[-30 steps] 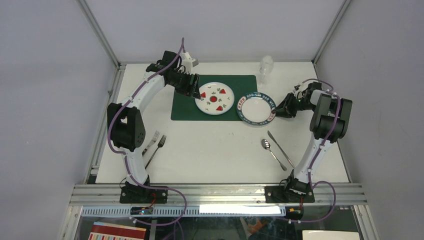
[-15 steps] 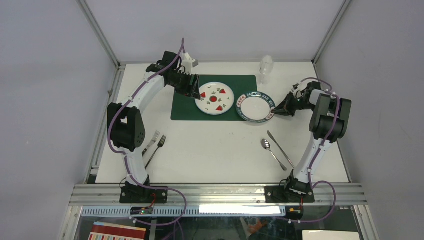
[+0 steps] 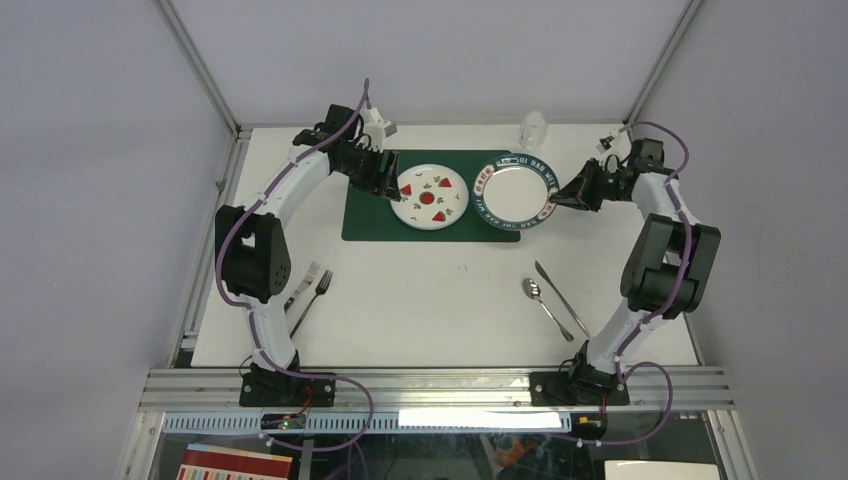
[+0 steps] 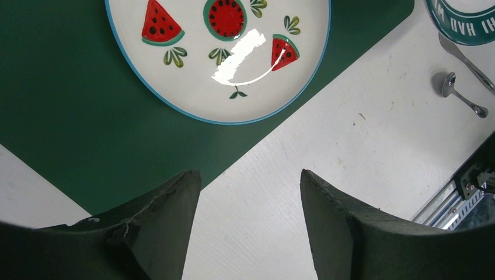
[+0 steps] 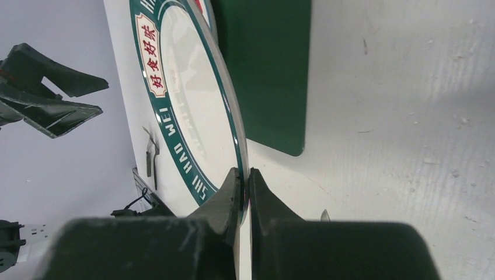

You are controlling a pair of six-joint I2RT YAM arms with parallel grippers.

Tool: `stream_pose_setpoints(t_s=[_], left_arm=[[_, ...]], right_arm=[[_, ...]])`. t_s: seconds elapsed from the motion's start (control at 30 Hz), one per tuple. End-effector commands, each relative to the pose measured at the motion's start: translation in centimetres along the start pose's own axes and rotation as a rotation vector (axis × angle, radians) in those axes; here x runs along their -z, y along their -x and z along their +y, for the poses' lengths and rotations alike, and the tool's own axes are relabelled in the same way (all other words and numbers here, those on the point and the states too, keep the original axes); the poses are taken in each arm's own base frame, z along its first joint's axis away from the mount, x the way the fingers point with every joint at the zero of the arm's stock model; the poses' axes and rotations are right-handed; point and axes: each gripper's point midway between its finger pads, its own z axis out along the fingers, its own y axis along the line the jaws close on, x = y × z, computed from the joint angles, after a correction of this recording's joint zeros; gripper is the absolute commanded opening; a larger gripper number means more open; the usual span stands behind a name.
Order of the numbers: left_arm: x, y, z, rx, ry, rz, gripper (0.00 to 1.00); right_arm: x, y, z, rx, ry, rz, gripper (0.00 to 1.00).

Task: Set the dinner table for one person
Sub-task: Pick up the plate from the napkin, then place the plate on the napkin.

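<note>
Dinner table [image 3: 440, 310], grey walls [image 3: 100, 150]; left hand [image 4: 251, 192] wide, right hand [image 5: 244, 181] tight on lettered plate [image 5: 192, 116].

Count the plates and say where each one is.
2. The watermelon plate lies on the green placemat; the green-rimmed plate is held by its rim in the right gripper, over the placemat's right edge. None seems hidden.

Plain pale grey walls [image 3: 440, 50] left, far, right. Silver posts [image 3: 198, 65] at far corners. Silver rail [image 3: 430, 385] near; glass panel [image 3: 450, 455] nearer still.
</note>
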Motion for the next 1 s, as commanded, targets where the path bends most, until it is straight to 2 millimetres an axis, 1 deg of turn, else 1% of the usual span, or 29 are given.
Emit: stream_pose_setpoints(t_s=[0.0,0.1,0.23,0.43,0.6,0.77,0.87,0.97], left_arm=[[2.4,2.4,-1.7,-0.063,-0.003,-0.093,0.65],[3.0,2.6,-1.6,-0.07,0.014,-0.106,0.65],[3.5,2.5,-1.8,-0.079,0.024,-0.117,0.65],[3.7,2.4,-1.6,-0.084,0.036,-0.122,0.65],[3.4,2.3,-1.5,-0.083,0.036,-0.117,0.65],[3.2,2.1,-1.3,-0.083,0.037,-0.11,0.65],[3.1,2.0,-1.2,-0.084,0.04,-0.108,0.65],[3.0,2.0,-1.2,-0.083,0.04,-0.105,0.65]], right_arm=[[0.4,0.8,4.4,0.025,0.115,0.003,0.0],[-1.1,0.5,5.2,0.042,0.116,0.028,0.0],[-3.4,0.0,6.1,0.06,0.106,0.062,0.0],[-6.5,0.3,7.4,0.095,0.088,0.092,0.0],[-9.4,0.9,7.7,0.104,0.071,0.107,0.0],[-12.3,0.5,7.7,0.114,0.059,0.126,0.0],[-13.7,0.1,7.9,0.132,0.053,0.142,0.0],[-14.6,0.3,8.4,0.137,0.063,0.136,0.0]])
